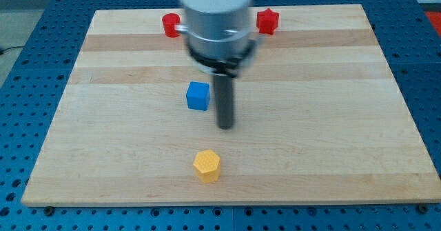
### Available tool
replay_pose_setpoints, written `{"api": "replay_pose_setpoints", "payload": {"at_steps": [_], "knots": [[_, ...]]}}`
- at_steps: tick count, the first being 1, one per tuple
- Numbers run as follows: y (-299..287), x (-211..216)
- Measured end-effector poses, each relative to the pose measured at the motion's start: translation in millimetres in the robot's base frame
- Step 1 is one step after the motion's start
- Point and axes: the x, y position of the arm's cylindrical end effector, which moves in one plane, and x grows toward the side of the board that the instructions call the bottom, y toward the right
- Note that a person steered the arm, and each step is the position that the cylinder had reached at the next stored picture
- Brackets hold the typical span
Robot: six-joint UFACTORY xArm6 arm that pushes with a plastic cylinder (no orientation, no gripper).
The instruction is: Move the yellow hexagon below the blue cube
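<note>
The yellow hexagon (207, 165) lies on the wooden board near the view's bottom, left of centre. The blue cube (198, 96) sits above it, near the board's middle. My tip (225, 126) is at the end of the dark rod, just right of and slightly below the blue cube, apart from it. The tip is above and a little right of the yellow hexagon, with a clear gap between them.
A red block (267, 21) sits at the board's top edge, right of the arm. Another red block (169, 25) sits at the top edge, partly hidden by the arm's body (217, 17). The wooden board (344, 121) rests on a blue perforated table.
</note>
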Motion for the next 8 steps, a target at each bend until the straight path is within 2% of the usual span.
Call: {"api": "replay_pose_setpoints", "payload": {"at_steps": [1,2,3,5,7,8], "knots": [[33,68],[10,110],[4,104],[-89,95],[-89,108],[-40,108]]}}
